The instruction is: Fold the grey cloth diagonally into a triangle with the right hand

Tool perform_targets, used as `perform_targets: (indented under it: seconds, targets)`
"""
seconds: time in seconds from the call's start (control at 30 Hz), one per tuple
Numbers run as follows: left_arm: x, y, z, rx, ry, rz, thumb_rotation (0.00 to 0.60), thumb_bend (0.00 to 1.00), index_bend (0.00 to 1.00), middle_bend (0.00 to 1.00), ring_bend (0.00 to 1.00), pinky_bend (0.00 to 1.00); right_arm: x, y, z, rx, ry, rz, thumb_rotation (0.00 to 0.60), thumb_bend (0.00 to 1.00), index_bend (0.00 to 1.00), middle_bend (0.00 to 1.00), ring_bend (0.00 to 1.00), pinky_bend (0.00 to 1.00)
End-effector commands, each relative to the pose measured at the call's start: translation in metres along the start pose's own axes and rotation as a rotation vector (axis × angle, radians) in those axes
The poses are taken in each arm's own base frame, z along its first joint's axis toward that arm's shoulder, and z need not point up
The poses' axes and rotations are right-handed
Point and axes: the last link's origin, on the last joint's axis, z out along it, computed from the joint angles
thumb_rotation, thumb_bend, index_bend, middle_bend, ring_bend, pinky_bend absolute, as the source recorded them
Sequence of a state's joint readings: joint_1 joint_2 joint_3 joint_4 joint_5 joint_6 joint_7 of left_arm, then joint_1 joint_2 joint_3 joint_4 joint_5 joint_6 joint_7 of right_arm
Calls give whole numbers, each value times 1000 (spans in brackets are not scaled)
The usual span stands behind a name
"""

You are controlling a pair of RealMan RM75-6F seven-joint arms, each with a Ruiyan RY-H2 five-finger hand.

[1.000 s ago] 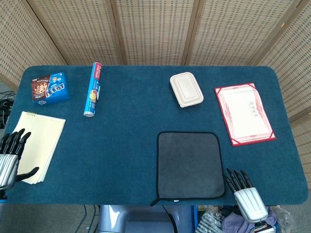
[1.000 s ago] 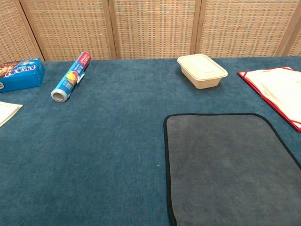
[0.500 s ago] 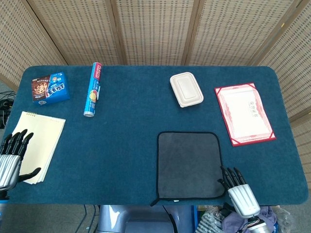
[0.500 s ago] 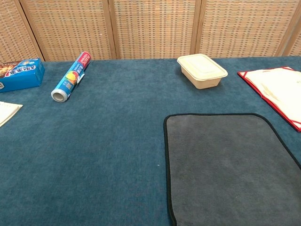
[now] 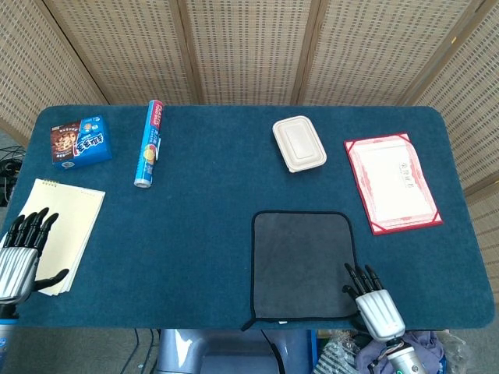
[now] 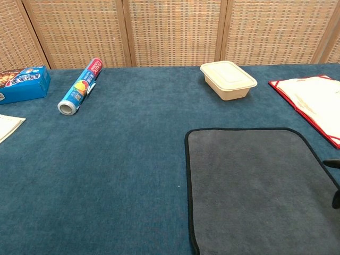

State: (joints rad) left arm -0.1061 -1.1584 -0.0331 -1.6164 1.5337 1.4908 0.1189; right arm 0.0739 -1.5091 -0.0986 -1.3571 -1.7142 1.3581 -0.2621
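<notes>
Your right hand (image 5: 373, 300) has crept up and inward since a second ago — its dark fingertips (image 5: 356, 278) now reach the grey cloth (image 5: 304, 263) at its five o'clock corner, fingers spread, holding nothing. The cloth lies flat and unfolded near the table's (image 5: 218, 234) front edge, at about five o'clock from the table's middle. Your left hand (image 5: 22, 253) hovers released at eight o'clock, fingers apart, over the yellow notepad (image 5: 66, 226).

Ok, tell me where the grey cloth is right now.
In the head view the grey cloth lies flat near the table's front edge, right of centre, below the white lidded box, with the right hand at its near right corner.
</notes>
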Motion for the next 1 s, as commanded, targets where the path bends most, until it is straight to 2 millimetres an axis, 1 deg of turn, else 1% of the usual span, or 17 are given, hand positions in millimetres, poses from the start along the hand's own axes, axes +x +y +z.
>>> perform_targets:
  seconds: [0.03,0.3,0.57,1.0]
  targets:
    - [0,1,0,-3,0,1,600,117,0,0,0,0,-1,1,3,-4,1,3,600,4,361,0,0,0]
    - [0,1,0,-7,0,-8,600,116,0,0,0,0,-4,4,7,-15,-4,0,600,4,374,0,0,0]
    - [-2,4,0,-15,-5,-10,600,116,0,0,0,0,-3,2,7,-9,11,-1,600,5,424,8,0,0]
    - [0,4,0,-17,-2,-22,600,116,0,0,0,0,-5,4,9,-22,4,-18,600,3,426,5,0,0]
